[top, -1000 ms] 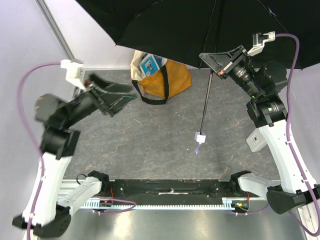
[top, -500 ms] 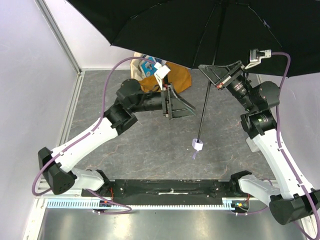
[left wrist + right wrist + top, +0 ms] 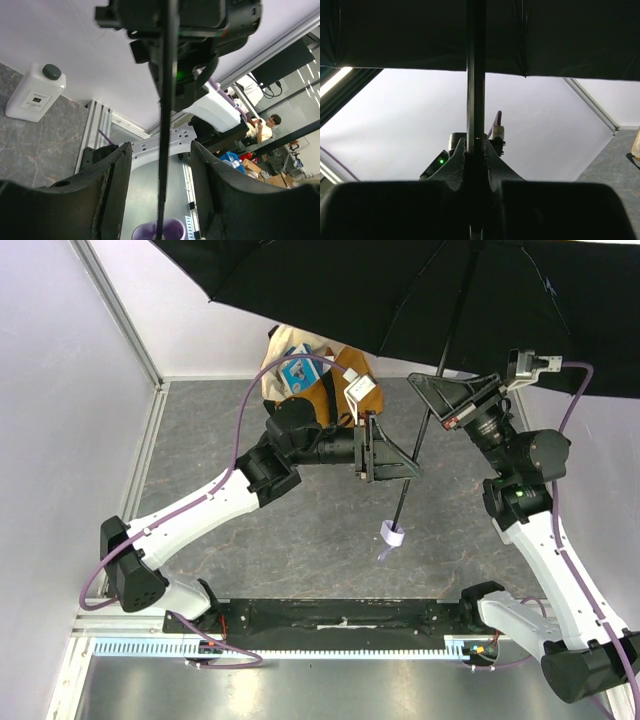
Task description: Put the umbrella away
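Because the umbrella [image 3: 420, 290] is fully open, its dark underside spreading over the far half of the table [image 3: 300, 530], it should handle as a light but unwieldy load. The fabric is soft, the thin ribs look easy to bend or snag, and the wide span may catch on anything near. Only the slim black shaft [image 3: 403, 502] appears stiff enough to take hold of, and being smooth it may slip or turn in a loose grip. The right gripper [image 3: 476, 147] is clamped on the shaft just below the canopy and holds the umbrella tilted in the air, its lavender handle [image 3: 393, 533] above the table. The left gripper [image 3: 161, 155] straddles the shaft lower down, fingers apart on either side and not touching it. The table is grey, stone-patterned and matt. Pale wall panels [image 3: 60, 360] close the left and far sides. A mustard-and-cream tote bag [image 3: 283, 360] sits at the far edge, and a white bottle [image 3: 36, 92] stands against a wall.
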